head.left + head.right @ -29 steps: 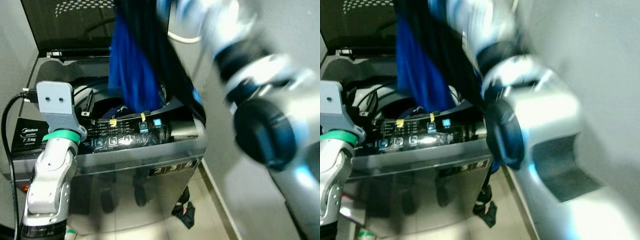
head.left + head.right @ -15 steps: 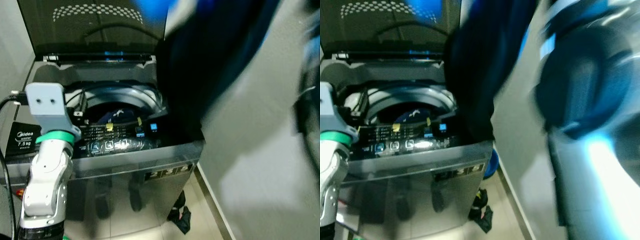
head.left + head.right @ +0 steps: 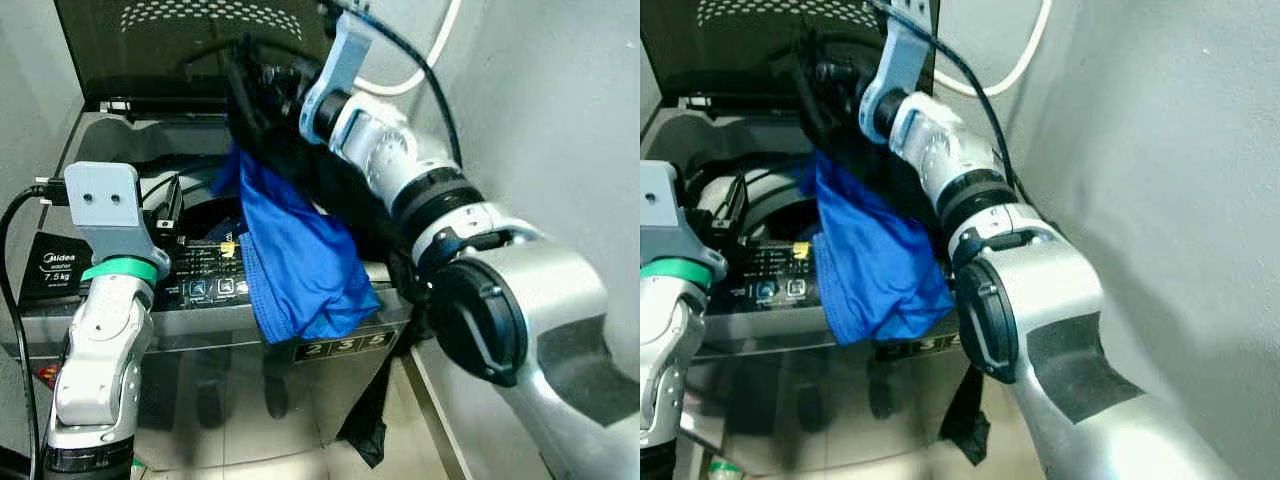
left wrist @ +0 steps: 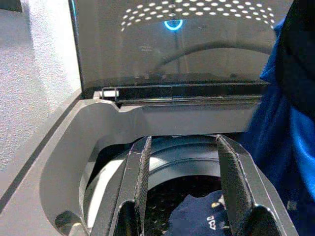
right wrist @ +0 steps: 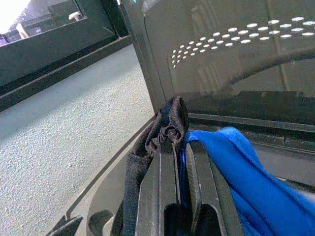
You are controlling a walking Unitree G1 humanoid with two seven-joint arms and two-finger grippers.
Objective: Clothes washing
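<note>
A top-loading washing machine (image 3: pixel 120 310) stands before me with its lid (image 3: pixel 190 40) raised. My right gripper (image 3: pixel 247 88) hovers over the tub's back, shut on a black garment (image 5: pixel 165 123) and a blue garment (image 3: pixel 300 270) together. The blue one hangs down over the control panel (image 3: pixel 205 288). The black one trails down the machine's right side to the floor (image 3: pixel 365 430). My left gripper (image 4: pixel 183 142) is open over the tub's left rim, holding nothing. A dark garment (image 4: pixel 206 221) lies in the drum.
A grey wall (image 3: pixel 560 130) runs close along the machine's right side, and a white hose (image 3: pixel 435 55) curves down it. The raised lid stands close behind my right gripper. A black cable (image 3: pixel 12 300) loops beside my left arm. Tiled floor (image 3: pixel 250 440) lies in front.
My right arm has swung from a blur near the camera out over the tub. The blue garment now drapes over the front panel. The left arm has stayed put.
</note>
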